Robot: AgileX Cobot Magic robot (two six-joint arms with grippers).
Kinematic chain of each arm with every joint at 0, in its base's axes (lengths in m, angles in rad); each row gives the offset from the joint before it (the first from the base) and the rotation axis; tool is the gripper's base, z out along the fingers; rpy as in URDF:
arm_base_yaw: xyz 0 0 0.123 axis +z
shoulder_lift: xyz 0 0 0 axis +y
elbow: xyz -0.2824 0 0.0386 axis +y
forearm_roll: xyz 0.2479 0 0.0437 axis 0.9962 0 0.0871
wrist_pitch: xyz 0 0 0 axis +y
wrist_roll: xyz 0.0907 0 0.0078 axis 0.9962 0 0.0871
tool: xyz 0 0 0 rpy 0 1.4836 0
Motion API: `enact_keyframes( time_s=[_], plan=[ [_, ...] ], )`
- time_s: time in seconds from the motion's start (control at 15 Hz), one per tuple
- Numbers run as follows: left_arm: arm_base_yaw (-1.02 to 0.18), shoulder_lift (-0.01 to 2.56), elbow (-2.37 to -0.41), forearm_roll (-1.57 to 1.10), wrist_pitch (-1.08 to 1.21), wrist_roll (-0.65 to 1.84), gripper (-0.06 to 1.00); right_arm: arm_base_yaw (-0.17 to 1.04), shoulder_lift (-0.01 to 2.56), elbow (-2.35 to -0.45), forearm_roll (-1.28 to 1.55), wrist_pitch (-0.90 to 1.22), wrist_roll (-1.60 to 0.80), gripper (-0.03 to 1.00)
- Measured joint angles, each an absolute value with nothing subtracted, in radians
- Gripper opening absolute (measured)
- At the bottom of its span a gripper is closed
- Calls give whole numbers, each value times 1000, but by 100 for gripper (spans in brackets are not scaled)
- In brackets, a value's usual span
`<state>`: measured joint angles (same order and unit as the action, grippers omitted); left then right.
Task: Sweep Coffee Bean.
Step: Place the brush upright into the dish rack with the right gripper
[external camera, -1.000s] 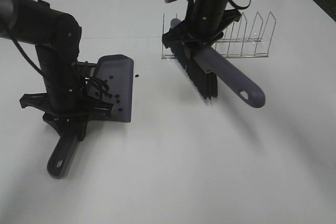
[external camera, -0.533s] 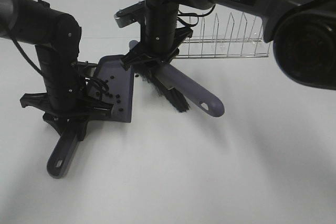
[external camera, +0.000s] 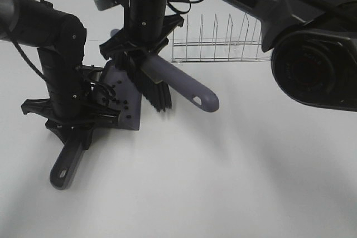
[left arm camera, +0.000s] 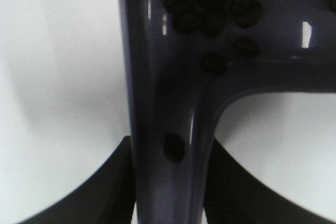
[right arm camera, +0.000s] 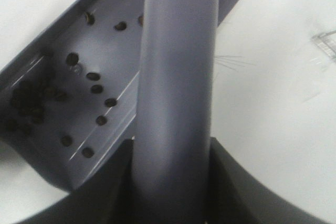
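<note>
My left gripper (external camera: 75,124) is shut on the handle of the grey-purple dustpan (external camera: 127,90), which rests on the white table at the left. Several coffee beans (external camera: 120,103) lie inside the pan, and the left wrist view shows a cluster of beans (left arm camera: 210,9) above the pan's handle (left arm camera: 168,103), with the left gripper (left arm camera: 170,198) clamped on it. My right gripper (external camera: 136,54) has reached across and is shut on the brush (external camera: 184,85), whose black bristles (external camera: 152,88) stand at the pan's open edge. In the right wrist view the brush handle (right arm camera: 176,77) crosses over the dustpan (right arm camera: 113,51), where scattered beans (right arm camera: 95,88) lie.
A wire rack (external camera: 223,40) stands at the back, right of the brush. The right arm's bulky link (external camera: 312,65) hangs over the right side of the table. The dustpan's handle end (external camera: 62,170) points toward the front left.
The right arm has swung left with the brush, from in front of the rack to the dustpan's mouth. A loose bean beside the pan no longer shows. The left arm and pan stayed still.
</note>
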<state>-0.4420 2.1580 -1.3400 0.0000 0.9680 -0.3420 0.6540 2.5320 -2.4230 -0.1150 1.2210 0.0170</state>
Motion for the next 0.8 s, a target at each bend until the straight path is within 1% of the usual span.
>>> enact_keyframes(
  time_s=[0.2,0.4,0.6,0.8],
  plan=[
    [-442,2158,-1340,0,968,-339,32,652,2495,-2454,-232,1221,19,28],
    [-442,2158,-1340,0,968,-339,32,642,2494,-2456,-258,1229,19,28],
    [-442,2158,-1340,0,968,-339,32,602,2488,-2449,-258,1229,19,28],
    [-442,2158,-1340,0,969,-339,32,541,2435,-2375,-263,1230,19,28]
  ],
)
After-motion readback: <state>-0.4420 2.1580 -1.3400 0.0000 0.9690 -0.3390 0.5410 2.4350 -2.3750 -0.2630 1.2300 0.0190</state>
